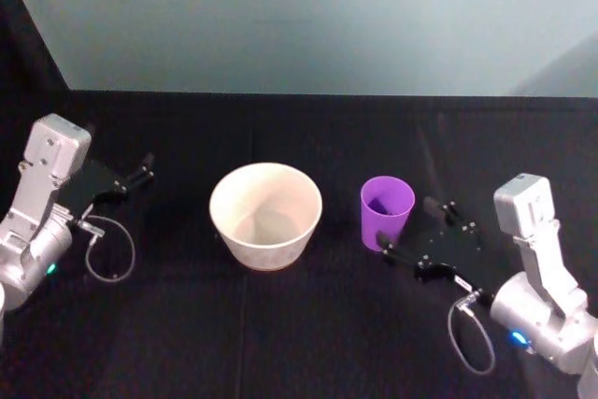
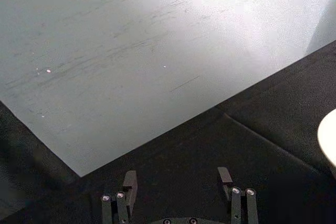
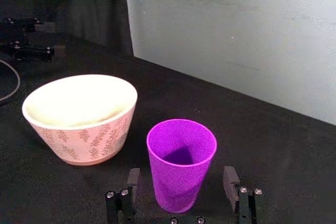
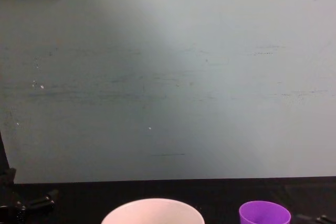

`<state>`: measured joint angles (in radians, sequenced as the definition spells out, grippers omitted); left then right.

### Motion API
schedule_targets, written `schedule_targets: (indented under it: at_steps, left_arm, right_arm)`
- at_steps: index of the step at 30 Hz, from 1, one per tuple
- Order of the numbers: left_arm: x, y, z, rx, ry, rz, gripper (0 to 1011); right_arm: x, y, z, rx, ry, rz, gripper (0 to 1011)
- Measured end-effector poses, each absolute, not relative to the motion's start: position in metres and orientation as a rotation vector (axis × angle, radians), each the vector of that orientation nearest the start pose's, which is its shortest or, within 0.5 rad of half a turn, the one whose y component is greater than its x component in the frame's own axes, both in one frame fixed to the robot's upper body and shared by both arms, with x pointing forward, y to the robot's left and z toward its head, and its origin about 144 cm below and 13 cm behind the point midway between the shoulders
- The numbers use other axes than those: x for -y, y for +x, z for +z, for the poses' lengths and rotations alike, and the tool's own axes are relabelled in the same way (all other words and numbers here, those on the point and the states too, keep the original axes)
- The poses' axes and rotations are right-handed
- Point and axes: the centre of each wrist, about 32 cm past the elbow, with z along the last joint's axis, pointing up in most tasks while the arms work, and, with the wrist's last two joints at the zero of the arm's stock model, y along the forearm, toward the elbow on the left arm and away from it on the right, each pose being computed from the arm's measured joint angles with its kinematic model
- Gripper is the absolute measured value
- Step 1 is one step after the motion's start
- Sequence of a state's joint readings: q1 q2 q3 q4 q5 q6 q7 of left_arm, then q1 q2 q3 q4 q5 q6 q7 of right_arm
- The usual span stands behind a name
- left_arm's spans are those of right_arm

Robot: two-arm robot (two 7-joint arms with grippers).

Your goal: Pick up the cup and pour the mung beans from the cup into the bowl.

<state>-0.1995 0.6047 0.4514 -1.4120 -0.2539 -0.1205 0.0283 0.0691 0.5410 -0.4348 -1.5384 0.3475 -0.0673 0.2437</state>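
The purple cup (image 1: 387, 210) stands upright on the black table, right of the wide white bowl (image 1: 266, 215). My right gripper (image 1: 411, 228) is open just to the right of the cup. In the right wrist view the cup (image 3: 181, 163) stands between the two fingers (image 3: 134, 178) with a gap on each side, and the bowl (image 3: 81, 114) is beside it. I cannot make out mung beans in the cup's dark inside. The bowl's inside looks bare. My left gripper (image 1: 140, 171) rests open at the far left, away from the bowl. The chest view catches the bowl's rim (image 4: 152, 209) and the cup's rim (image 4: 264, 212).
A black cloth covers the table (image 1: 299, 324), and a grey wall (image 1: 308, 16) closes off its far edge. A loose cable loop (image 1: 110, 249) hangs by the left arm and another (image 1: 470, 334) by the right arm.
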Motion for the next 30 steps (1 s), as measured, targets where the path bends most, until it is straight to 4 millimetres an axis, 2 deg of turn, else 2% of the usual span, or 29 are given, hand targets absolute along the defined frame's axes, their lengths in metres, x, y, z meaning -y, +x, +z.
schedule_targets:
  at_steps: [14, 21, 22, 23, 25, 30]
  left_arm:
    - [-0.310, 0.489, 1.140, 0.285, 0.304, 1.248, 1000]
    - [-0.310, 0.489, 1.140, 0.285, 0.305, 1.248, 1000]
    - [-0.310, 0.489, 1.140, 0.285, 0.304, 1.248, 1000]
    - [-0.310, 0.489, 1.140, 0.285, 0.304, 1.248, 1000]
    - [-0.310, 0.489, 1.140, 0.285, 0.305, 1.248, 1000]
    - [-0.310, 0.489, 1.140, 0.285, 0.305, 1.248, 1000]
  right_arm:
    - [0.254, 0.480, 1.116, 0.004, -0.179, -0.928, 1003]
    - [0.249, 0.486, 1.113, -0.011, -0.164, -0.927, 1003]
    - [0.248, 0.487, 1.112, -0.006, -0.160, -0.932, 821]
    - [0.248, 0.487, 1.112, -0.006, -0.160, -0.932, 790]
    - [0.246, 0.488, 1.111, -0.009, -0.153, -0.941, 751]
    - [0.245, 0.488, 1.111, -0.017, -0.136, -0.962, 732]
